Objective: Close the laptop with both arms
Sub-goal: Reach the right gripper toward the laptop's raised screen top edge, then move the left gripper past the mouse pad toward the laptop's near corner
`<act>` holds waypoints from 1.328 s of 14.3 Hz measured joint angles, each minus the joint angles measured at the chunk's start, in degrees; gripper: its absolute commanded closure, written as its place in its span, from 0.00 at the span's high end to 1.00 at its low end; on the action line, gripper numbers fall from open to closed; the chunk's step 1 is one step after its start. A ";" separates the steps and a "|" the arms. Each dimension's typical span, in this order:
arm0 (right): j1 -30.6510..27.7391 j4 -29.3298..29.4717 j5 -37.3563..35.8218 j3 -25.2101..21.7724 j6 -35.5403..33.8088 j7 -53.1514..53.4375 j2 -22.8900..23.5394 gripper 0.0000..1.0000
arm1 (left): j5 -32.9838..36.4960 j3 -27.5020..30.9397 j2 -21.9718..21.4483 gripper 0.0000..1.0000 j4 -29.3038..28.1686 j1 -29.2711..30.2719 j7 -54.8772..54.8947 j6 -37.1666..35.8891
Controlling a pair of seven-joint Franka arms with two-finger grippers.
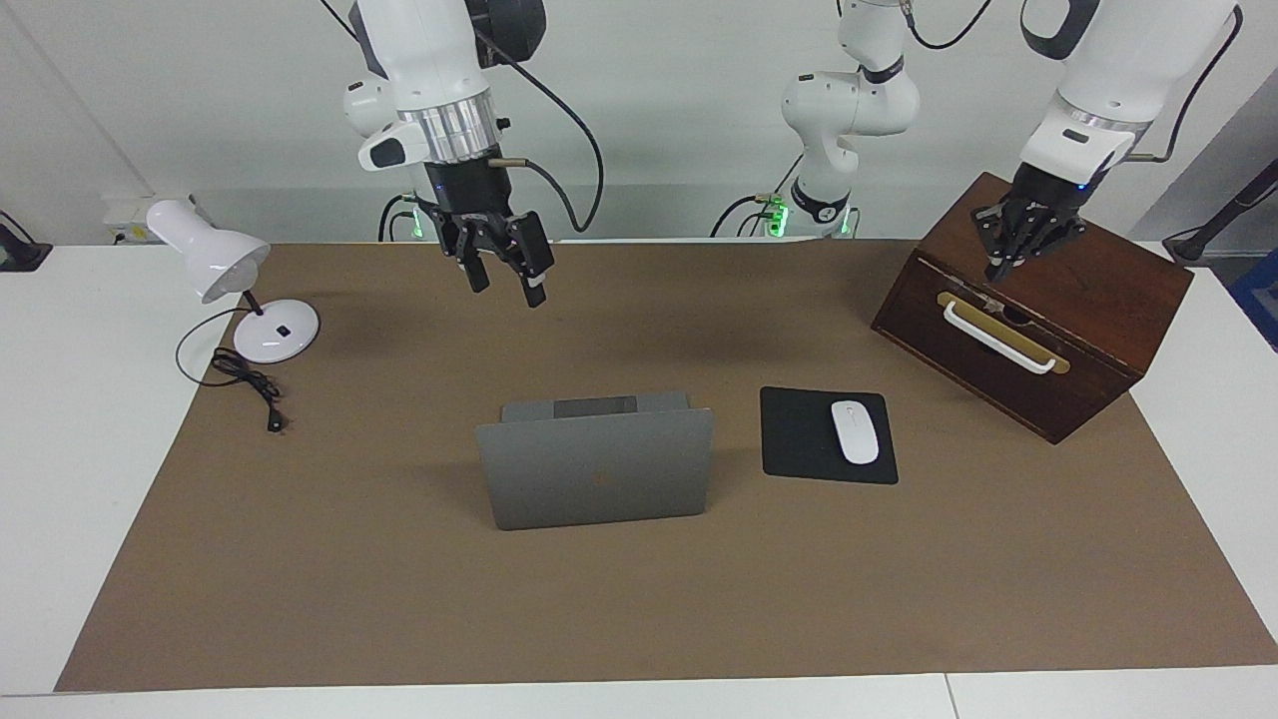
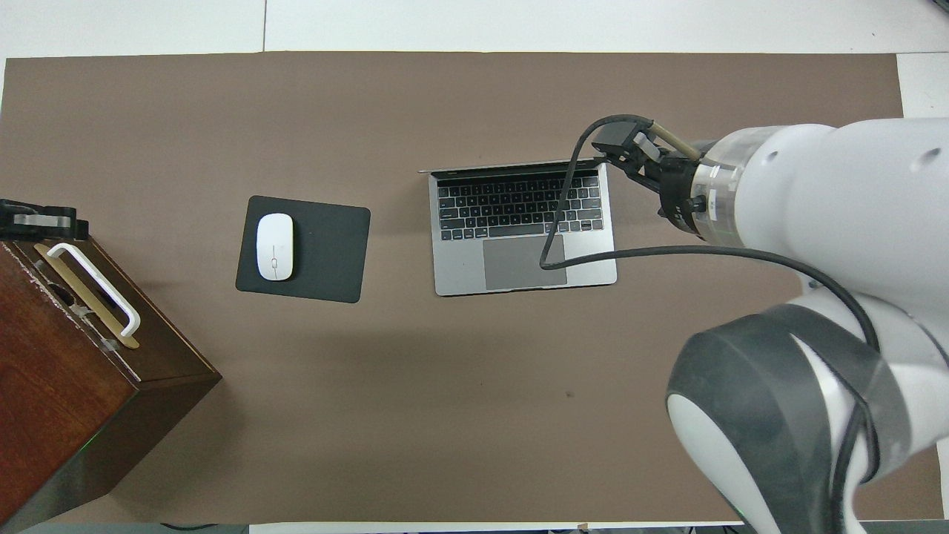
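Observation:
The silver-grey laptop [image 1: 597, 481] stands open in the middle of the brown mat, its lid upright with the logo facing away from the robots. Its keyboard [image 2: 519, 208] shows in the overhead view. My right gripper [image 1: 504, 279] hangs open and empty in the air over the mat, between the robots and the laptop and apart from it. In the overhead view its wrist [image 2: 671, 185] lies over the laptop's corner toward the right arm's end. My left gripper [image 1: 1001, 268] is over the top of the wooden box [image 1: 1088, 290], above its drawer front, away from the laptop; it also shows in the overhead view [image 2: 37, 216].
A white mouse [image 1: 855, 431] lies on a black mouse pad [image 1: 799, 439] beside the laptop toward the left arm's end. The box has a drawer with a white handle [image 1: 998, 338]. A white desk lamp [image 1: 210, 262] with its cable stands at the right arm's end.

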 measured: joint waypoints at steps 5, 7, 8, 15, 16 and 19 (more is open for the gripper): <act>0.22 -0.19 0.01 -0.01 3.44 0.33 4.00 1.00 | -2.38 -0.21 -3.54 0.00 -9.15 -2.68 -0.37 11.23; 0.82 -0.21 -0.01 -0.01 3.63 0.33 4.62 1.00 | -2.78 -0.22 -4.81 0.00 -12.01 -3.92 -0.95 14.33; 1.22 -0.21 -0.04 0.00 3.63 0.40 4.65 1.00 | -3.07 -0.28 -5.40 0.00 -13.34 -4.40 -1.13 15.60; 3.51 -0.16 -0.36 0.10 3.61 16.98 4.32 1.00 | -3.92 -0.45 -8.75 0.00 -24.86 -9.57 -1.20 29.26; 3.89 -0.16 -0.36 0.10 3.61 18.41 4.32 1.00 | -3.92 -0.48 -8.84 0.00 -25.93 -10.27 -1.21 31.03; 4.21 -0.16 -0.36 0.05 3.61 19.80 4.32 1.00 | -3.93 -0.49 -8.87 0.00 -28.78 -12.01 -1.21 35.63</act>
